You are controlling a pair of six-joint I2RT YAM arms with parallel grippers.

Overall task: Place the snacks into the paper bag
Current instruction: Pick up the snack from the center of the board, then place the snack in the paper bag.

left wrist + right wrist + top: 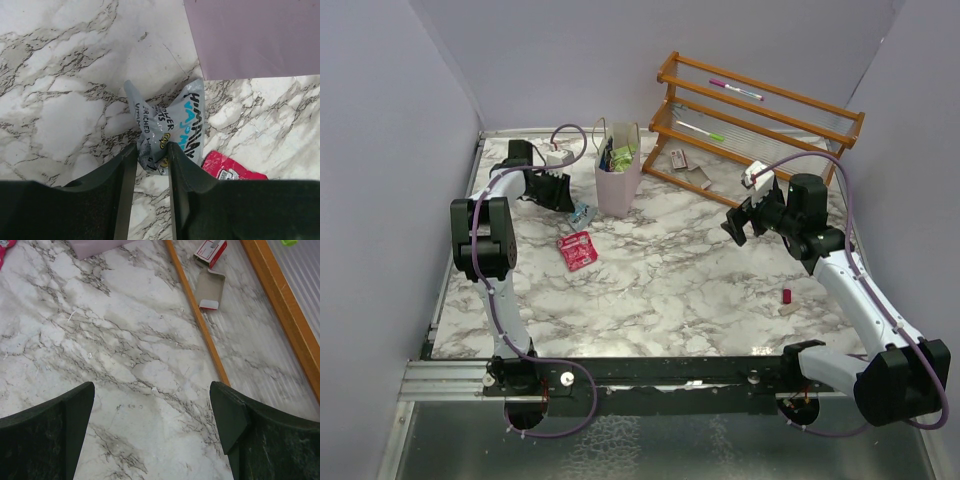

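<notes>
The pale pink paper bag stands upright at the back centre with several snacks sticking out of its top. Its lower wall shows in the left wrist view. My left gripper is low on the table just left of the bag. It is closing on the crumpled end of a blue-white wrapper, which lies on the marble. A red packet lies flat nearby and also shows in the left wrist view. My right gripper hovers open and empty over bare marble.
An orange wooden slatted rack stands at the back right with a pink marker and a green marker on it. An opened small cardboard box lies by its front rail. A tiny red stub lies at right.
</notes>
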